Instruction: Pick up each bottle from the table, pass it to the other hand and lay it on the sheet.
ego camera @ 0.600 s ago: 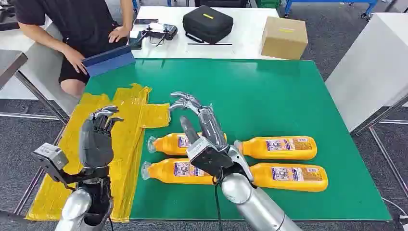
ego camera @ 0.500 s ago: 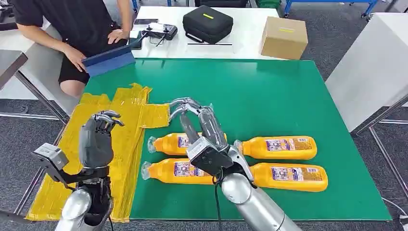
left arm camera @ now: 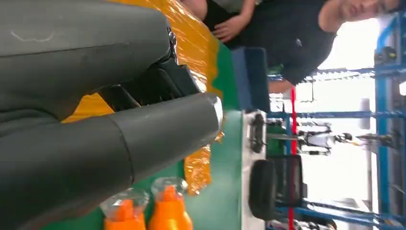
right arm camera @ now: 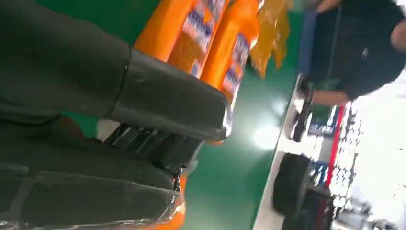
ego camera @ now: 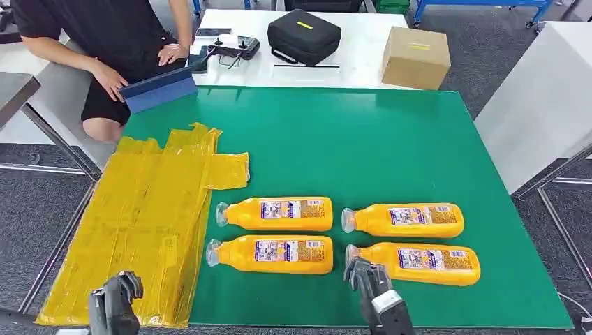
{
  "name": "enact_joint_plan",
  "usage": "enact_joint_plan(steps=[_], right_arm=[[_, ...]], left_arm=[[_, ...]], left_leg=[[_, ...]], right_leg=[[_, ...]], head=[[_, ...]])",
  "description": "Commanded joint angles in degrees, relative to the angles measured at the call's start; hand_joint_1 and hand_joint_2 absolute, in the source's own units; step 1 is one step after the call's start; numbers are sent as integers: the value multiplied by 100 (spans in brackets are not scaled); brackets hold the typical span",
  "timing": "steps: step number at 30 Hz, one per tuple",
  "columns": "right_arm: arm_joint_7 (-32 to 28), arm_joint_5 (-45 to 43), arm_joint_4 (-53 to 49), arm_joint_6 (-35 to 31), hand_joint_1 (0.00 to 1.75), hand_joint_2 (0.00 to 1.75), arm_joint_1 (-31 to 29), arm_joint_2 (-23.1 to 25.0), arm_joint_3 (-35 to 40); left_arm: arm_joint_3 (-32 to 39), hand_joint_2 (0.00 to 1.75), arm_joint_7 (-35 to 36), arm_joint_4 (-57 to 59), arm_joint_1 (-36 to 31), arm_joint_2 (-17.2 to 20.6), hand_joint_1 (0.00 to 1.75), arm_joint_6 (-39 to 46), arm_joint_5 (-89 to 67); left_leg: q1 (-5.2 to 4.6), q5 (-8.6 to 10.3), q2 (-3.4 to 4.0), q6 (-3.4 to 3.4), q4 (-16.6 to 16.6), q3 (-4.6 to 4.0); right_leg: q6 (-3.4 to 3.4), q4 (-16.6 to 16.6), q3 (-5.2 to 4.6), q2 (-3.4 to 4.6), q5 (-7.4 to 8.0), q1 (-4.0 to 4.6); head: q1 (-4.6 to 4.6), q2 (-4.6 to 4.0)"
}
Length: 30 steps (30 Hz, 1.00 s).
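Observation:
Several orange bottles lie on their sides on the green table point(ego camera: 363, 146), clear caps pointing left. Two lie on the left, one behind point(ego camera: 279, 213) and one in front point(ego camera: 276, 252). Two more lie on the right, one behind point(ego camera: 408, 220) and one in front point(ego camera: 415, 263). The yellow sheet point(ego camera: 139, 223) covers the table's left edge and is bare. My left hand point(ego camera: 115, 307) is low at the front edge over the sheet, fingers curled in, holding nothing. My right hand point(ego camera: 373, 289) is low just in front of the front right bottle, fingers curled in, holding nothing. The bottles point(right arm camera: 191, 33) lie beyond its thumb in the right wrist view.
A person point(ego camera: 119, 35) sits at the far left corner with a hand on a blue folder point(ego camera: 159, 87). On the white table behind stand a black case point(ego camera: 304, 35), a cardboard box point(ego camera: 415, 57) and a controller point(ego camera: 234, 47). Another white table point(ego camera: 544, 91) stands to the right.
Both arms have dropped from mid-picture to the front edge. The right hand has come off the left pair of bottles, and both hands' fingers have stayed as they were. The bottles lie as before.

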Motion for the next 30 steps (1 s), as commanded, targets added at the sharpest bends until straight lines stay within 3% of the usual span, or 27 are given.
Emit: enact_joint_plan(steps=[1,7,13,19,30], right_arm=[[306,121,-316,407,0,0,-57,437,-698],[364,281,-427,512,0,0,-140,590,-899],[411,473,-512,636,0,0,-196,740,-1096],[453,724,-532,655,0,0,-210,717,-1094],[850,1374,-1309,1308,0,0,-180,455,-1345]], left_arm=[[218,0,368,-188,53,-234,0,20,420],[268,0,417,-228,-31,-234,0,118,464],[304,0,501,-247,-142,-234,0,131,317],[302,0,546,-279,-110,-234,0,91,317],[440,0,667,-238,113,-234,0,-369,-47]], left_leg=[[7,-7,21,-34,5,18],[9,0,6,-26,1,37],[8,4,2,-14,1,36],[7,2,5,-24,-1,43],[3,5,2,-12,-3,37]], right_leg=[[-22,5,11,16,-1,6],[-19,0,-11,3,-1,5],[-13,1,40,1,1,6],[-18,1,45,2,-1,5],[-10,-1,40,1,1,1]], head=[[2,0],[0,0],[0,0],[0,0],[0,0]])
